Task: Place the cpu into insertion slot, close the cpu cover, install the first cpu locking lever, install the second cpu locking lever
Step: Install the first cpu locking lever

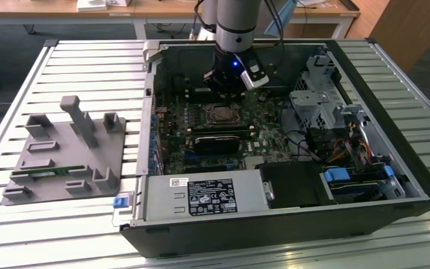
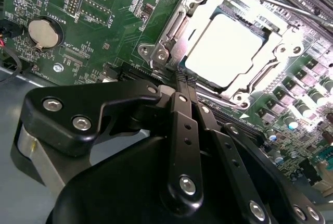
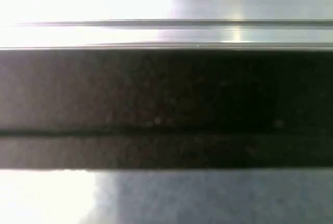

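Observation:
The cpu (image 2: 226, 47) lies flat in the insertion slot (image 2: 240, 98), its pale silvery face lit bright. The cpu cover (image 2: 174, 28), a silver frame, lies down around it. A thin locking lever rod (image 2: 270, 2) runs along one side of the socket. My gripper (image 2: 184, 78) is shut, its ribbed fingertips pressed together right at the socket's rim, with nothing visible between them. In the exterior view my gripper (image 1: 224, 89) hangs inside the open computer case just behind the insertion slot (image 1: 221, 115) on the green motherboard (image 1: 263, 143).
A black graphics card (image 1: 216, 143) sits in front of the socket. Drive cages and cables (image 1: 327, 112) fill the case on the exterior view's right. A grey fixture block (image 1: 65, 151) stands on the slatted table at that view's left. A coin battery (image 2: 44, 31) is on the board.

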Robot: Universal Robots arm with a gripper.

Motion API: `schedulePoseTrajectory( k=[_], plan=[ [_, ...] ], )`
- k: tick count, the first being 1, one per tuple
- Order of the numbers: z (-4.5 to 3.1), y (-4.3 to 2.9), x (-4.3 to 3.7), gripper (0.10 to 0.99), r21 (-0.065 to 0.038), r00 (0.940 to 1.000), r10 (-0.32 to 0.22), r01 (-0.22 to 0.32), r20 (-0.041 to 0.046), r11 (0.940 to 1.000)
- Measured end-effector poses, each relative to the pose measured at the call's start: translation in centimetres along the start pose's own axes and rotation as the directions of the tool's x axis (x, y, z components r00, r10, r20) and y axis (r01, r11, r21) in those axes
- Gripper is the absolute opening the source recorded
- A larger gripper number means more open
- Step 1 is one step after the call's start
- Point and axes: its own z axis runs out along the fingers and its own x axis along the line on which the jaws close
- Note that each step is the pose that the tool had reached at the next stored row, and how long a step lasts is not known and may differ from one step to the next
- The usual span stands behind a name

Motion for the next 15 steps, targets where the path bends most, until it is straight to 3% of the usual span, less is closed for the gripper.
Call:
schedulePoseTrajectory(
  k=[6, 11, 15],
  plan=[
    [0.16, -0.01, -0.05, 0.106, 0.014, 1.0, 0.0, 0.0, 0.0001, 0.9999],
    [0.22, 0.01, -0.11, 0.106, 0.017, 1.0, 0.0, 0.0, 0.0006, 0.9999],
    [0.37, 0.09, -0.19, 0.106, 0.03, 1.0, 0.0, 0.0, 0.0003, 0.9995]
  ],
)
